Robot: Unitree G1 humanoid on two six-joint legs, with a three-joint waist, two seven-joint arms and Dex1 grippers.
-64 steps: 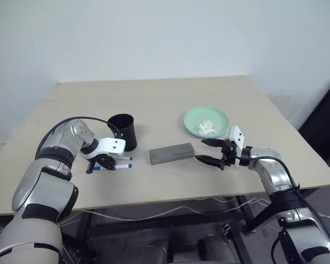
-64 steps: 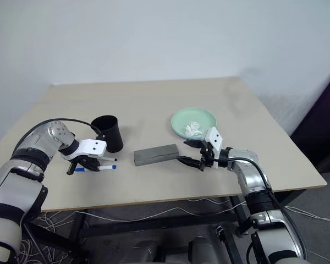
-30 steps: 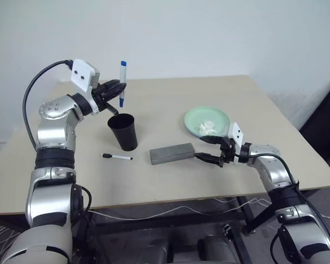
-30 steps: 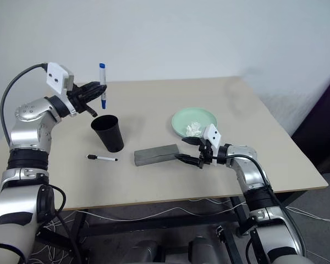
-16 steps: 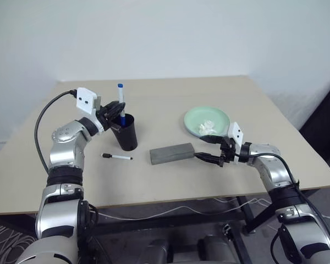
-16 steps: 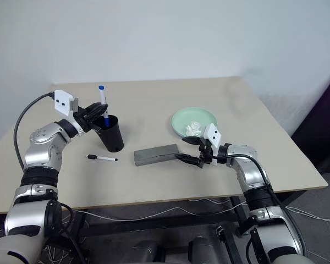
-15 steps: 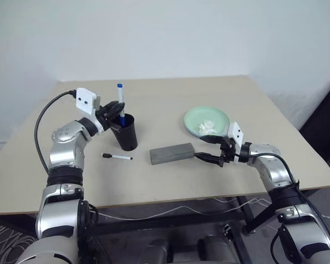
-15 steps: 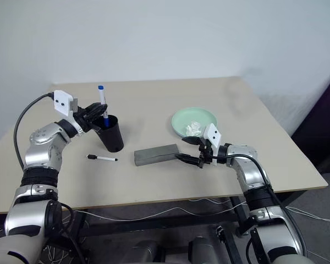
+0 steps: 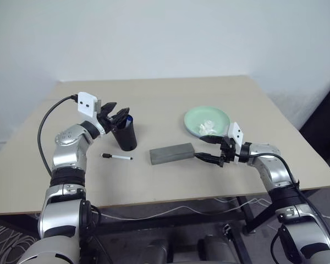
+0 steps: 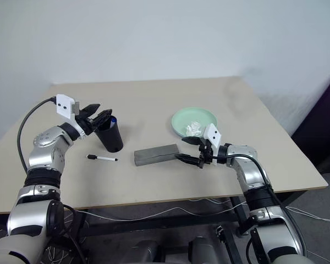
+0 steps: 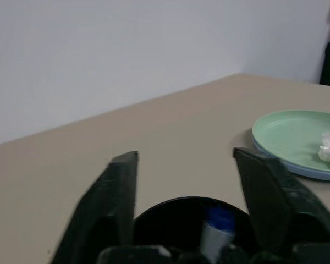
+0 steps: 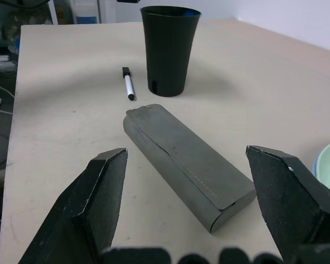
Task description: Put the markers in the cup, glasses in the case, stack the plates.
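Observation:
The black cup point(image 9: 125, 135) stands upright at the left of the table. The blue-capped marker point(image 11: 219, 221) sits inside it, its cap just under the rim. My left gripper point(image 9: 116, 115) hovers open right over the cup's rim, holding nothing. The black-capped marker point(image 9: 116, 157) lies flat on the table in front of the cup. The grey case point(image 9: 172, 153) lies shut at the middle. My right gripper point(image 9: 209, 149) is open beside the case's right end, fingers apart from it. The mint green plate point(image 9: 220, 116) rests on the light blue plate point(image 11: 297, 171). The glasses are out of view.
A crumpled white tissue point(image 9: 207, 127) lies in the green plate. The beige table point(image 9: 170, 99) ends close behind my right arm at its front right edge. A white wall stands behind the table's far edge.
My left gripper came down over the cup with the blue-capped marker, then opened, and the marker dropped inside. The right arm has kept still.

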